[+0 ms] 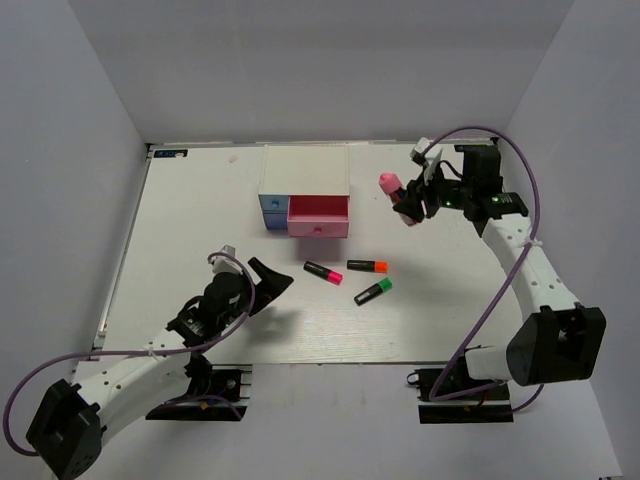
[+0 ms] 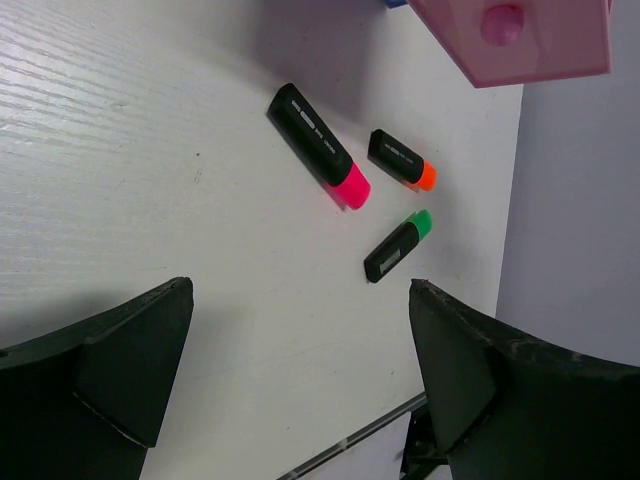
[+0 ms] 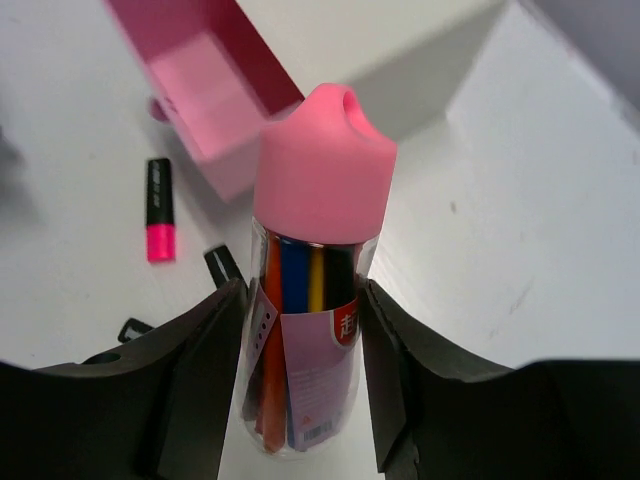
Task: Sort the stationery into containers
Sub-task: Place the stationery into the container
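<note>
Right wrist alone shows coloured pens [image 3: 298, 268] inside pink-capped tube [image 3: 322, 170] right hand [image 3: 305, 305] grips; left hand [image 2: 300, 292] wide.

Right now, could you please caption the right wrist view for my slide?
Right hand grips a pink-capped clear tube of coloured pens near the open pink drawer.

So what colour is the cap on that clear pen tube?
Pink; the rounded cap shows best in the right wrist view.

Left jaws wide apart; right jaws seemingly clamped.
</note>
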`<act>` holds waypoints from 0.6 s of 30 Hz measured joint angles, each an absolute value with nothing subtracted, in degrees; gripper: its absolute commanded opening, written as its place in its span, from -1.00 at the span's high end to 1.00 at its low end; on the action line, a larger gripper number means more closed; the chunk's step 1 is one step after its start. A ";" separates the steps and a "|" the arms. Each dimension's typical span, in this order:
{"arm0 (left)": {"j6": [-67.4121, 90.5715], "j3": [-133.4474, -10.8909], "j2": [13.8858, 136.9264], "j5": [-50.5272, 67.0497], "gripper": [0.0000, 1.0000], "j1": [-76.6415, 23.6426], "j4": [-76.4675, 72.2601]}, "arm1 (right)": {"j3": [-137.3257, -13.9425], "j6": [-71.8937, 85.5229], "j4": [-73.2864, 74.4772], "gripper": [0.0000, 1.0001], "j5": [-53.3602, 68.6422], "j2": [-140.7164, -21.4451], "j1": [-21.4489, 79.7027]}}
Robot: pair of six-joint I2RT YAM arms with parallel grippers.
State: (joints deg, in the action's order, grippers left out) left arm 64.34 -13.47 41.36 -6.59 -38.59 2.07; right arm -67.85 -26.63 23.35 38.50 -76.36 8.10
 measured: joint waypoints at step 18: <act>63.92 -13.47 47.75 -1.89 -1.00 -38.59 -2.68 | -95.13 -42.19 22.37 0.69 46.81 -102.35 26.11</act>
State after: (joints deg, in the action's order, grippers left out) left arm 63.92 -13.47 47.75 -1.89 -38.59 -2.68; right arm -95.13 -42.19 22.37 46.81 -102.35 26.11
